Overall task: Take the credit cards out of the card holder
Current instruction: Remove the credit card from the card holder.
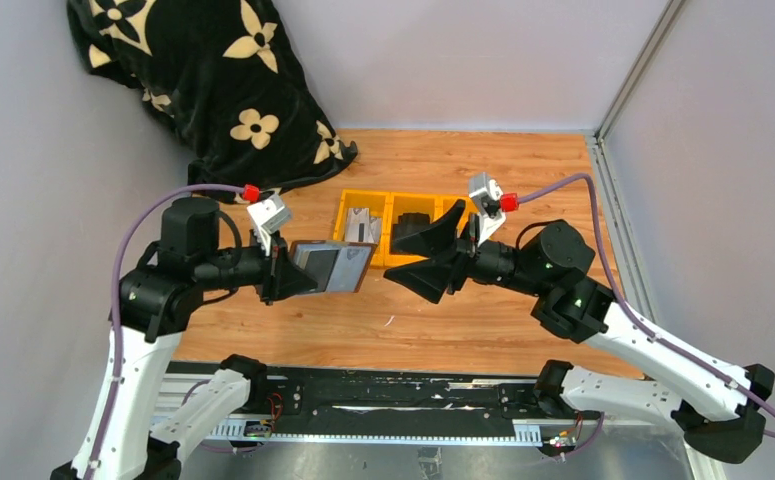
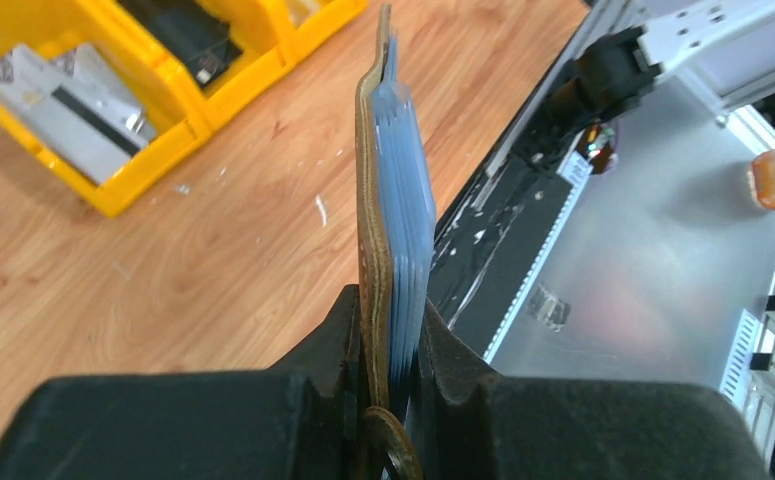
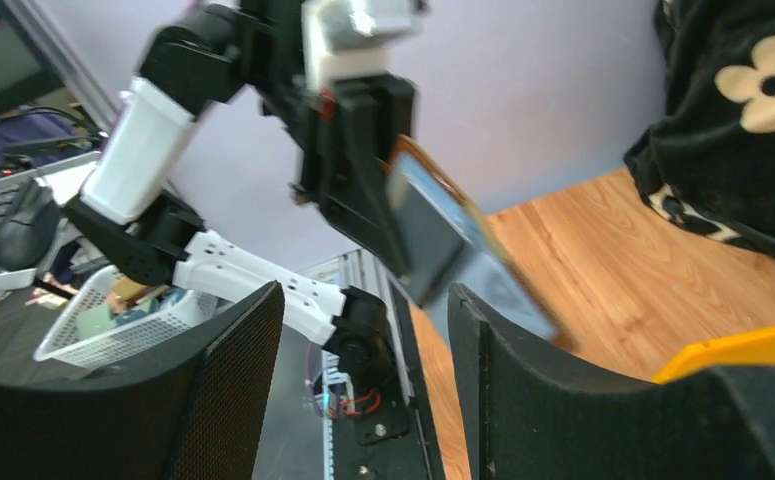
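Our left claw [image 2: 391, 340] pinches the card holder [image 1: 335, 266] by its end, in the air. Our right claw [image 1: 393, 260] gapes wide beside it. The cards [image 2: 410, 200] seem thin and slippery; we should pinch their bare edges.

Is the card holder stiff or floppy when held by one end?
Probably fairly stiff: the card holder, clamped at one end by the left gripper, sticks out without sagging. Its stacked cards likely stiffen it. Leather probably grips well, though pulling a card may tug it loose.
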You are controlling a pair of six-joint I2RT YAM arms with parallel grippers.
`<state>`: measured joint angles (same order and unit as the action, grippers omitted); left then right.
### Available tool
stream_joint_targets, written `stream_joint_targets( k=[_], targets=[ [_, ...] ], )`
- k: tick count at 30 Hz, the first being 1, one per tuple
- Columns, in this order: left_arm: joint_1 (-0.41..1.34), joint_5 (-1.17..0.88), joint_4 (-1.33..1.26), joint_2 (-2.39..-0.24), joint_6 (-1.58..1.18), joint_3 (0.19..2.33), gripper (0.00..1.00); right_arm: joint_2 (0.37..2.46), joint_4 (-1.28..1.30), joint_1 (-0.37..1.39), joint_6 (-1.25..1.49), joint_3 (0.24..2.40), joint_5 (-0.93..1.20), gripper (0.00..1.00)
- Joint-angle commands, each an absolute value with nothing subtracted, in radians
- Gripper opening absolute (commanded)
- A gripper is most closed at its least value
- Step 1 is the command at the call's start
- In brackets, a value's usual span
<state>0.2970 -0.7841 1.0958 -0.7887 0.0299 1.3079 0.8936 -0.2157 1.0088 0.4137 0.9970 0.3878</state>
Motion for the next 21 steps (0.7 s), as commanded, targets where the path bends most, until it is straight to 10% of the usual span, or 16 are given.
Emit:
stream_joint_targets(
  k=[1, 21],
  targets=[
    [0.298, -0.713, 1.125, -0.829, 0.074, 1.288, 0.0, 0.963, -0.262, 1.001, 0.495, 1.023, 0.447, 0.64],
    [0.256, -1.226, 1.129, -0.872, -0.104, 1.415, 0.04, 1.238, -0.543, 1.025, 0.69, 1.02, 0.616, 0.63]
  ],
)
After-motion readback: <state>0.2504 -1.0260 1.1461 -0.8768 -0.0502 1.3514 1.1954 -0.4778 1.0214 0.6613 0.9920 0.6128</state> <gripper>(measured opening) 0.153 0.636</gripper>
